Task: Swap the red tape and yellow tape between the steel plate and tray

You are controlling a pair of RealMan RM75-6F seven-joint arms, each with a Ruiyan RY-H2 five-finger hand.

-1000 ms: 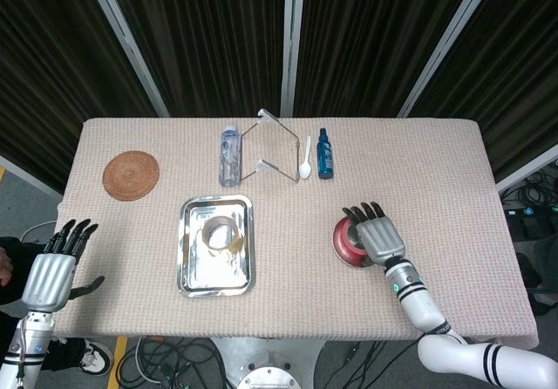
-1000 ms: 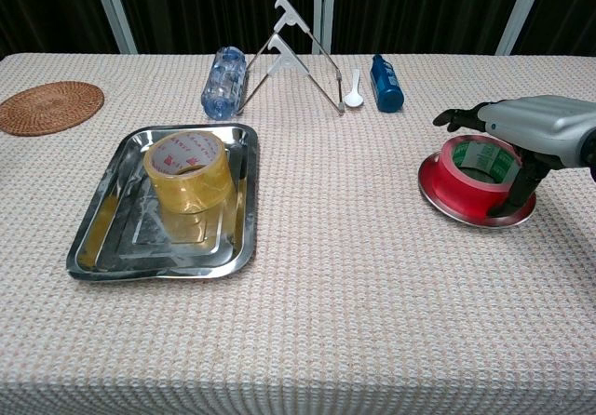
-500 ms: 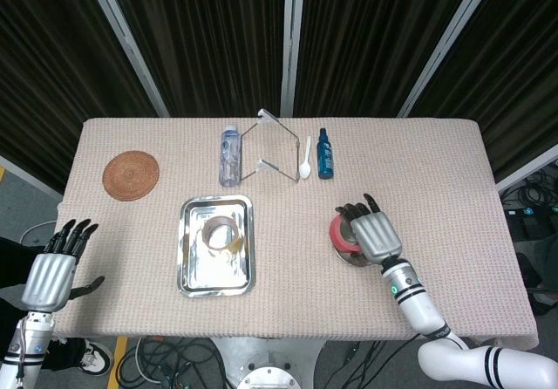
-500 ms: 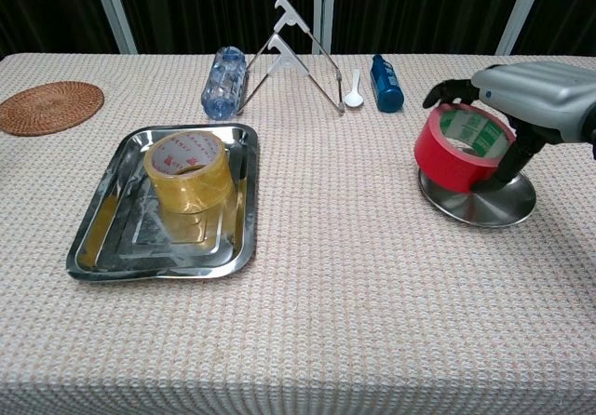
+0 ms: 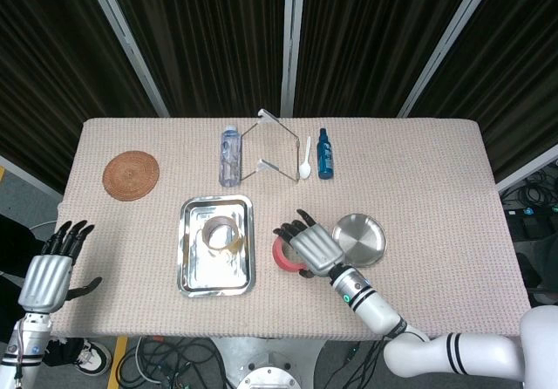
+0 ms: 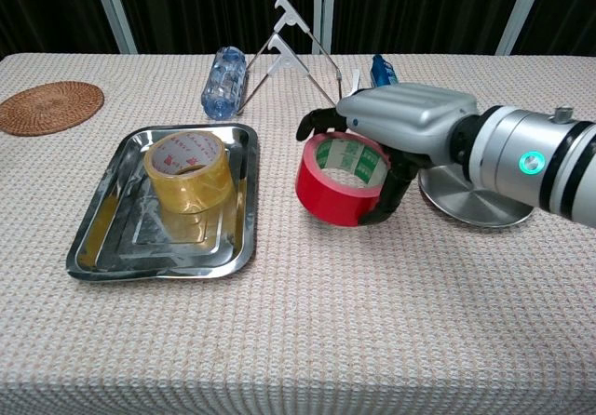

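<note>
— Between the tray and the plate, what's that right robot hand (image 6: 396, 131) got?

— It grips the glossy red roll of tape (image 6: 342, 178) with the green-and-white inner label, fingers (image 6: 317, 120) curled over the far rim and the thumb down the near side. The roll hangs tilted, just above the beige woven cloth of the desk (image 6: 307, 331), between the two metal pieces.

— And the round steel plate (image 6: 470, 198)?

— Bare, just to the right of that hand, its forearm crossing in front of the plate in the chest view. From overhead the plate (image 5: 358, 239) shows as a full shiny disc.

— The yellow one?

— The translucent yellow roll of tape (image 6: 187, 171) sits upright in the rectangular steel tray (image 6: 107, 247), toward its far half. Nothing touches it.

— Where's the left robot hand (image 5: 51, 272)?

— Only the head view shows it: off the desk's near left edge, holding nothing, fingers stretched out and apart, thumb out to the side.

— Anything else on the desk?

— Along the far side, a clear plastic bottle (image 6: 223, 82) lying down, a wire-and-white triangular stand (image 6: 291, 47), a white plastic spoon (image 5: 305, 160) and a small blue bottle (image 5: 324, 154). A round woven rattan coaster (image 6: 48, 106) lies at the far left.
</note>
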